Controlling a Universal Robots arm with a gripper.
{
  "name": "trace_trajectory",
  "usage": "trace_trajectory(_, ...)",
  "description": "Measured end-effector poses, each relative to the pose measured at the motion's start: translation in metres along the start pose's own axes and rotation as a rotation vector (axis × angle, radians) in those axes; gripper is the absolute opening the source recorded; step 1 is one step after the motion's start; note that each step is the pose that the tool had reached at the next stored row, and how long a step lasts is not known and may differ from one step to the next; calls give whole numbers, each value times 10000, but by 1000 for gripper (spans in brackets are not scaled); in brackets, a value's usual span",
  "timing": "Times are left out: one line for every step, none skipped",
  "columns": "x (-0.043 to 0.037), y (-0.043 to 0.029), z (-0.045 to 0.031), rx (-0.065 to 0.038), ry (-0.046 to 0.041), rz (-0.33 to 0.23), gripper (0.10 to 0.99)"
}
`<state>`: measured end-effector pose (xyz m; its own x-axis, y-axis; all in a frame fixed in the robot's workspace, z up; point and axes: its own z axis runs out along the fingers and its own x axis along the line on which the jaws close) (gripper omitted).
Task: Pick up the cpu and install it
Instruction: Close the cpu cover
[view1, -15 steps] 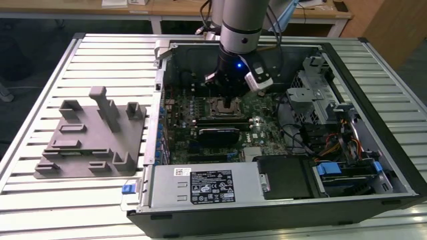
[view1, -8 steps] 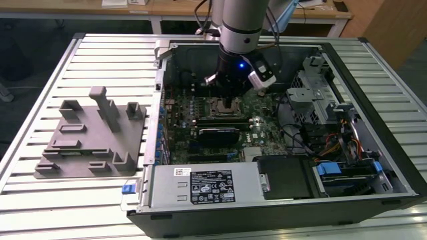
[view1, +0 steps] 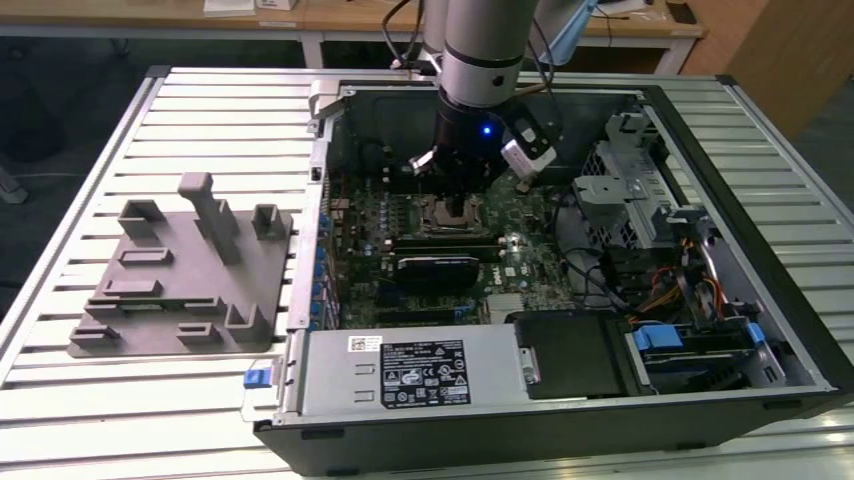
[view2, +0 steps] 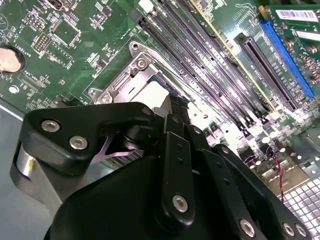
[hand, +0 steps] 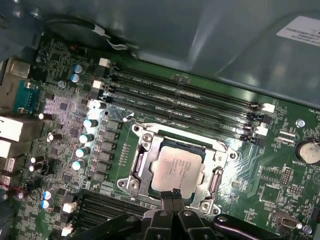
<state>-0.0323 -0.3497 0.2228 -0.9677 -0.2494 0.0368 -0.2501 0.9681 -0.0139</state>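
First wrist view: the cpu (hand: 176, 170) lies inside the socket frame (hand: 140, 167), right in the middle of it, and it looks flat, not tipped. The jaws are pressed together with nothing between them, and their tips sit at one edge of the cpu, touching it or just about; I cannot tell which. So the cpu lies straight ahead of the tips, low down in the socket frame, and the jaws are not holding it. The cpu is a small flat square with a shiny silver-white top and a thin darker rim all round. It is as wide as it is long, so it has no long side to line up with. In the second wrist view the same pale top peeks out from behind the black jaws. In the exterior view the one arm (view1: 478, 60) stands straight up over the socket frame, its end down inside the open computer case (view1: 561, 430). The green board (hand: 280, 165) spreads out all round the socket frame, and the long memory slots (hand: 185, 107) run just beside it. A grey tray (view1: 160, 290) with upright blocks sits on the table (view1: 120, 400), outside the case and well apart from the socket frame. To me the cpu looks like it is already in its place.
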Motion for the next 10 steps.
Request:
trace_trajectory(1, 1, 0, -38, -17, -1, 106)
trace_trajectory(4, 1, 0, -101, -43, -3, 106)
trace_trajectory(7, 2, 1, -190, -79, -6, 106)
trace_trajectory(9, 2, 2, -264, -105, -8, 106)
trace_trajectory(10, 1, 4, -291, -112, -5, 106)
trace_trajectory(10, 1, 7, -305, -117, 2, 106)
trace_trajectory(10, 1, 10, -320, -120, 21, 106)
trace_trajectory(10, 0, 12, -332, -123, 46, 106)
trace_trajectory(11, 0, 14, -346, -125, 72, 106)
trace_trajectory(12, 0, 15, -366, -129, 97, 106)
